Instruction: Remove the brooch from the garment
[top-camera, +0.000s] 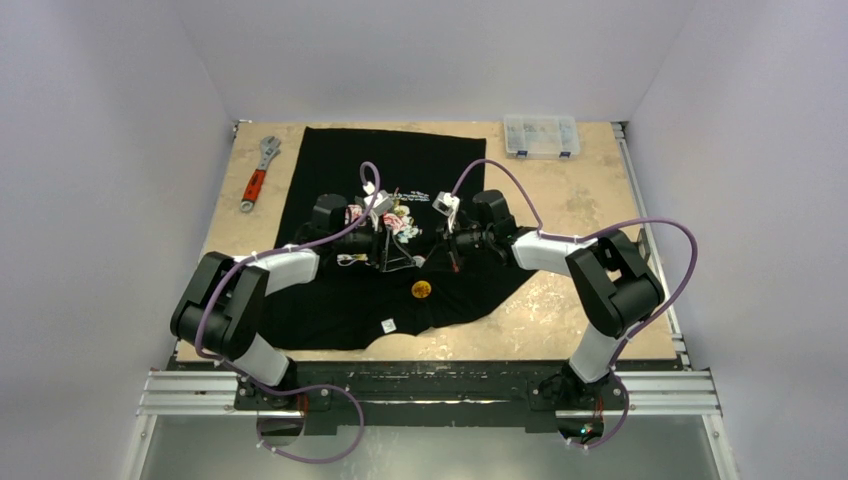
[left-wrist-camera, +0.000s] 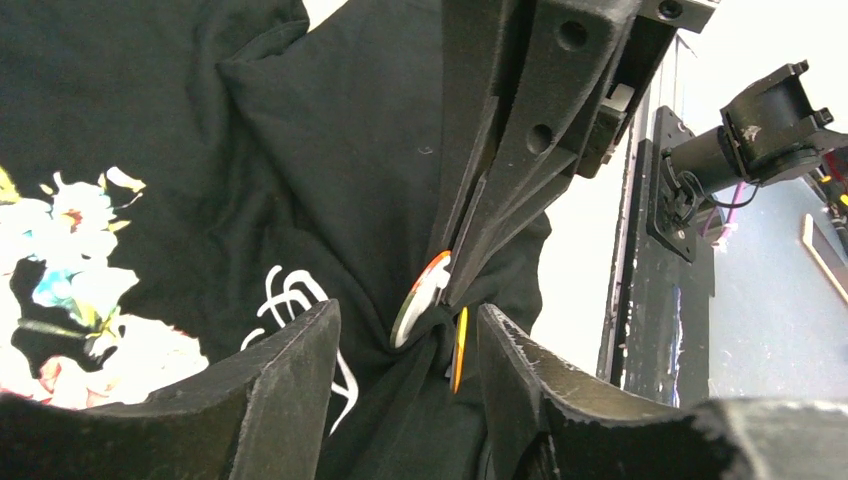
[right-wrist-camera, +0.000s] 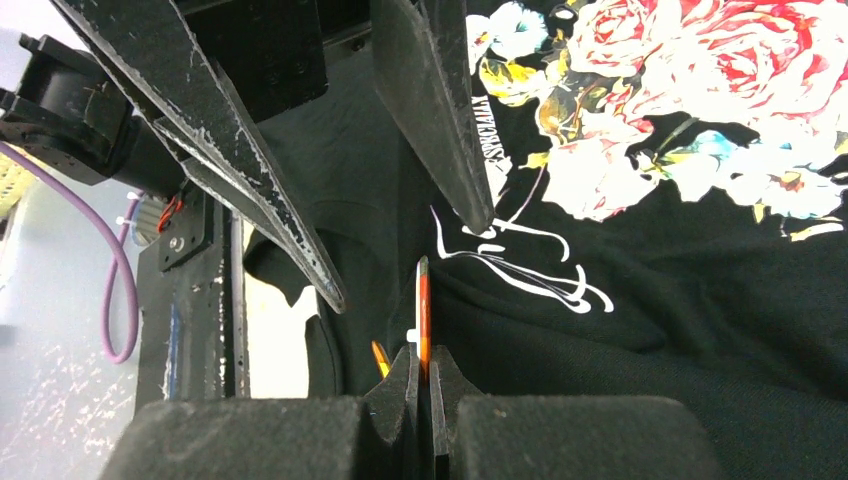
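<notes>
The garment (top-camera: 330, 300), a black T-shirt with pink roses and white lettering, lies spread on the table. My right gripper (right-wrist-camera: 424, 355) is shut on the edge of a round brooch (right-wrist-camera: 424, 300) with an orange-and-white face. The brooch is still in bunched fabric, as the left wrist view (left-wrist-camera: 420, 300) shows. My left gripper (left-wrist-camera: 408, 320) is open. Its fingers (right-wrist-camera: 440, 120) straddle the bunched cloth and brooch without closing on them. The two grippers meet tip to tip at the shirt's middle in the top view, left gripper (top-camera: 405, 262) and right gripper (top-camera: 440, 255).
A second round orange brooch (top-camera: 421, 290) lies on the shirt just nearer than the grippers. A red-handled wrench (top-camera: 258, 172) lies at the far left. A clear parts box (top-camera: 541, 135) stands at the far right. The white neck label (top-camera: 387, 325) is near the front hem.
</notes>
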